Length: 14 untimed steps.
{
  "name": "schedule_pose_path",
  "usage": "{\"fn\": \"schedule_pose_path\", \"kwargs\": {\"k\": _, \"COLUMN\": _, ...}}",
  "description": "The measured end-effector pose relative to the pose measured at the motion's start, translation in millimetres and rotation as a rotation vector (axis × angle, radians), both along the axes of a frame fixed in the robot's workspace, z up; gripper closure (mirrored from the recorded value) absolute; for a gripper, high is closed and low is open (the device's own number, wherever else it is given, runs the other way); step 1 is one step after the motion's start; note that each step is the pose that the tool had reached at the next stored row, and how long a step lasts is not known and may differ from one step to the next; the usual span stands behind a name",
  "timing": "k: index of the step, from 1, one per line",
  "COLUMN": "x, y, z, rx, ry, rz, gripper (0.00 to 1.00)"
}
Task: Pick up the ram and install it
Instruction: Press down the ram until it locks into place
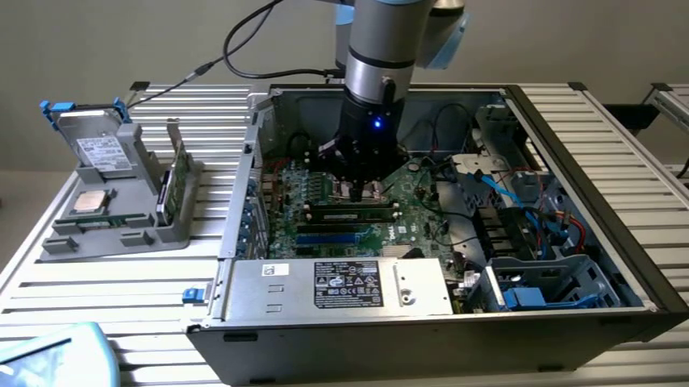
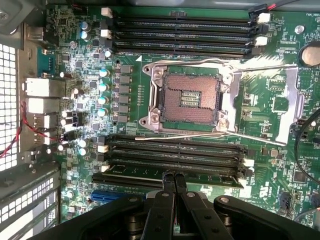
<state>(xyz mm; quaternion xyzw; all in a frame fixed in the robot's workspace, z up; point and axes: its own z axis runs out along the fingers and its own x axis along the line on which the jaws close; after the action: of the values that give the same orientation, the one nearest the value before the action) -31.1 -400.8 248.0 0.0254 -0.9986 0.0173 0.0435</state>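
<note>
My fingers (image 2: 174,186) are pressing together, tips resting on the top edge of the ram (image 2: 165,176), which is sitting along the nearest black slot on the motherboard (image 2: 270,105). I'm judging the stick light, thin, stiff and fragile, so I'm pushing on its bare upper edge, not the chips. Beyond it, the open processor socket (image 2: 187,97) is lying empty, and farther off more empty slots (image 2: 182,36) are running in a row.

The ram (image 2: 165,178), a thin green stick, lies seated lengthwise in a black motherboard slot, at six o'clock from the processor socket (image 2: 187,97).
</note>
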Motion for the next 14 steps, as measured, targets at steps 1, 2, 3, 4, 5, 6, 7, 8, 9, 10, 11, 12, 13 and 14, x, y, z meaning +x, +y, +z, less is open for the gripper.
{"fn": "schedule_pose_path", "kwargs": {"k": 1, "x": -0.2, "y": 0.0, "z": 0.2, "rx": -0.0002, "ry": -0.0012, "rz": -0.001, "gripper": 0.9}}
{"fn": "schedule_pose_path", "kwargs": {"k": 2, "x": -0.6, "y": -0.1, "z": 0.6, "rx": -0.0004, "ry": -0.003, "rz": -0.001, "gripper": 0.9}}
{"fn": "schedule_pose_path", "kwargs": {"k": 3, "x": -1.3, "y": -0.3, "z": 0.9, "rx": -0.0002, "ry": -0.006, "rz": -0.001, "gripper": 0.9}}
{"fn": "schedule_pose_path", "kwargs": {"k": 4, "x": -2.0, "y": -0.5, "z": 1.3, "rx": -0.0003, "ry": -0.0098, "rz": -0.001, "gripper": 0.9}}
{"fn": "schedule_pose_path", "kwargs": {"k": 5, "x": -2.9, "y": -0.8, "z": 1.5, "rx": -0.0001, "ry": -0.0133, "rz": -0.001, "gripper": 0.9}}
{"fn": "schedule_pose_path", "kwargs": {"k": 6, "x": -3.9, "y": -1.5, "z": 1.8, "rx": -0.0003, "ry": -0.0163, "rz": -0.001, "gripper": 0.9}}
{"fn": "schedule_pose_path", "kwargs": {"k": 7, "x": -4.8, "y": -2.2, "z": 2.0, "rx": -0.0004, "ry": -0.0195, "rz": -0.001, "gripper": 0.9}}
{"fn": "schedule_pose_path", "kwargs": {"k": 8, "x": -5.5, "y": -2.9, "z": 2.1, "rx": -0.0004, "ry": -0.0223, "rz": -0.001, "gripper": 0.9}}
{"fn": "schedule_pose_path", "kwargs": {"k": 9, "x": -6.3, "y": -3.5, "z": 2.2, "rx": -0.0003, "ry": -0.0251, "rz": -0.001, "gripper": 0.9}}
{"fn": "schedule_pose_path", "kwargs": {"k": 10, "x": -7.0, "y": -4.2, "z": 2.3, "rx": -0.0003, "ry": -0.0279, "rz": -0.001, "gripper": 0.9}}
{"fn": "schedule_pose_path", "kwargs": {"k": 11, "x": -7.6, "y": -4.8, "z": 2.4, "rx": -0.0003, "ry": -0.0312, "rz": -0.001, "gripper": 0.9}}
{"fn": "schedule_pose_path", "kwargs": {"k": 12, "x": -8.1, "y": -5.3, "z": 2.4, "rx": -0.0002, "ry": -0.0344, "rz": -0.001, "gripper": 0.9}}
{"fn": "schedule_pose_path", "kwargs": {"k": 13, "x": -8.6, "y": -5.7, "z": 2.4, "rx": -0.0002, "ry": -0.0375, "rz": -0.001, "gripper": 0.9}}
{"fn": "schedule_pose_path", "kwargs": {"k": 14, "x": -9.2, "y": -6.2, "z": 2.4, "rx": -0.0003, "ry": -0.0396, "rz": -0.001, "gripper": 0.9}}
